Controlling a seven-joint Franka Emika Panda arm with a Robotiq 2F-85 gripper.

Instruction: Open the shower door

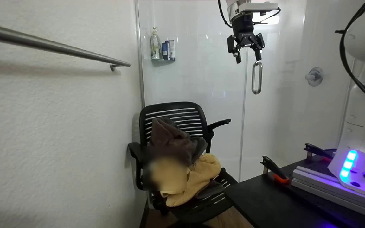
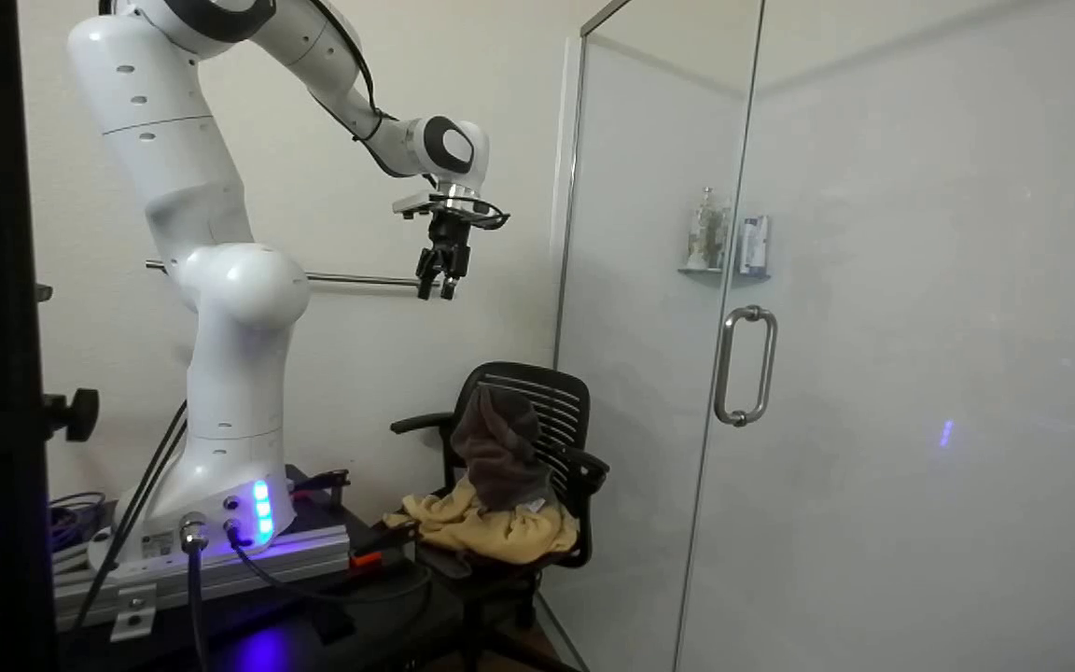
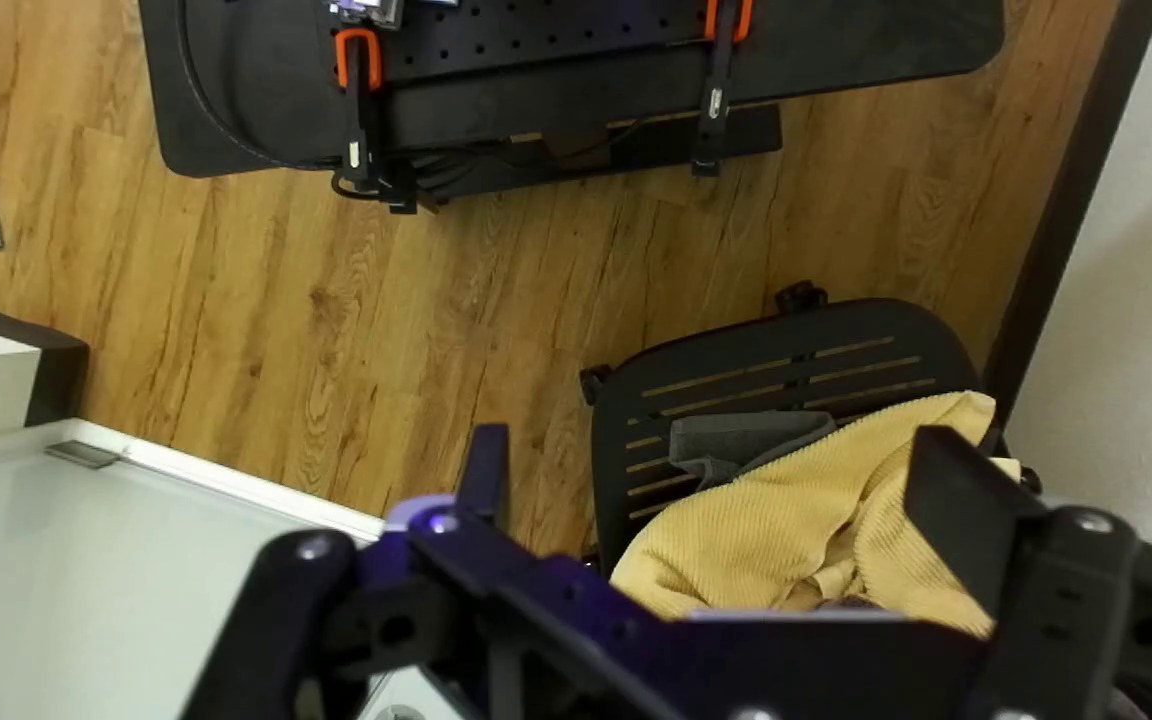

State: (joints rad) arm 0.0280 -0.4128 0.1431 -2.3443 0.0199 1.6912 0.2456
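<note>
A pale textured wall (image 1: pixel 59 133) stands over the room's wood-look floor (image 3: pixel 286 300). The clear shower door (image 2: pixel 901 523) appears shut, edge to edge with a fixed glass panel (image 2: pixel 631 327). The white arm (image 2: pixel 248 289) reaches out high beyond its black table (image 3: pixel 886 40), probably because the door must be pulled from well up its face. A chair (image 3: pixel 836 328) just beside the panel holds heaped cloths (image 3: pixel 766 530), seemingly just as storage. Clamps (image 3: pixel 716 90) pinch the table's edge, presumably bracing against a pull. The gripper (image 1: pixel 248 60) points down, fingers (image 1: pixel 258 55) spread and holding nothing, well apart from the vertical metal handle (image 2: pixel 769 364) it likely needs.
</note>
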